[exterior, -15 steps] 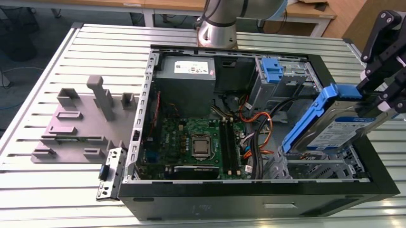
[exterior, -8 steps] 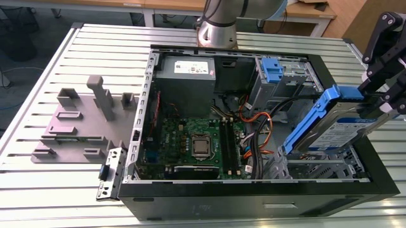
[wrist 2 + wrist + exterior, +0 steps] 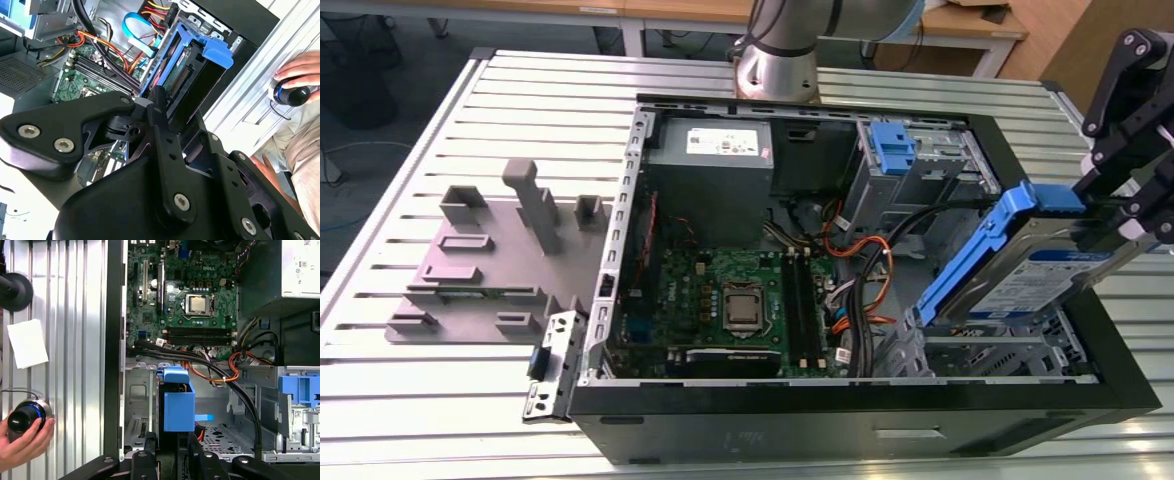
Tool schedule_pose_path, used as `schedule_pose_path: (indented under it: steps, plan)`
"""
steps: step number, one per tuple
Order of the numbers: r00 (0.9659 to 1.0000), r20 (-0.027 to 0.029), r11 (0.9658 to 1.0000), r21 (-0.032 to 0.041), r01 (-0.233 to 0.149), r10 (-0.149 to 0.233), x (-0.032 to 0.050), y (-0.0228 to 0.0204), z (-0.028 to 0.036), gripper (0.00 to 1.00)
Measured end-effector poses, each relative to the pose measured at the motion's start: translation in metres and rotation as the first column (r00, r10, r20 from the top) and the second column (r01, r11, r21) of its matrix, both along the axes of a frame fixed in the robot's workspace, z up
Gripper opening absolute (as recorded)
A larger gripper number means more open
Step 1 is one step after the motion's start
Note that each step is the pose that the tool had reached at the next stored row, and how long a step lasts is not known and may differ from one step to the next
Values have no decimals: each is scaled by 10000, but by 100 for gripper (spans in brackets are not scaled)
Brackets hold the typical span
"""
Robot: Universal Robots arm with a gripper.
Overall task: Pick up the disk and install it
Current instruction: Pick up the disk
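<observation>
Slatted metal table (image 3: pixel 427 400) filled most of the exterior view, with wooden desks (image 3: pixel 680 12) cut off by the frame behind it. An open black computer case (image 3: pixel 854 430) lay on its side on the table. The arm's base (image 3: pixel 781 50) stood behind the case, and its upper part ran out of frame.

Inside the case:
- a grey power supply (image 3: pixel 707 190) at the far end
- a green motherboard (image 3: pixel 720 290) in the middle
- orange and black cables (image 3: pixel 867 260) beside the board, their ends hidden
- a bare blue bracket (image 3: pixel 891 150) in the far drive bay

A grey fixture block (image 3: pixel 467 270) sat on the table at the exterior view's left, just beside the case.

The disk (image 3: pixel 1034 275) was off the table, tilted, above the near drive cage (image 3: pixel 987 350) at the exterior view's right. Its low end dipped toward the cage, but contact could not be made out. The gripper (image 3: pixel 1118 228) was clamped on the disk's raised end, and its linkage was cropped by the frame edge.

In the first wrist view the disk (image 3: pixel 178 405) showed end-on with its blue tab between the black fingers (image 3: pixel 145 460). In the second wrist view the linkage hid much of the disk (image 3: pixel 197 75).

A person's hand (image 3: pixel 22 440) rested on a round knob (image 3: pixel 25 415) on the table outside the case, with a white note (image 3: pixel 27 342) near it.
</observation>
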State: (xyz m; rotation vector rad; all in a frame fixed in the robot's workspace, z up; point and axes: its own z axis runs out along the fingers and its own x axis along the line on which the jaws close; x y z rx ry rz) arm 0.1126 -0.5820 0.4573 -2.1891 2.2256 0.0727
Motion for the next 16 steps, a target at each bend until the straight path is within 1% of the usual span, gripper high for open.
schedule_pose_path:
  steps: [10, 16]
  plan:
    - [10000, 0, 10000, 2, 0, 0, 0, -10, -28, 35]
    - [10000, 0, 10000, 2, 27, -27, 0, -10, -28, 35]
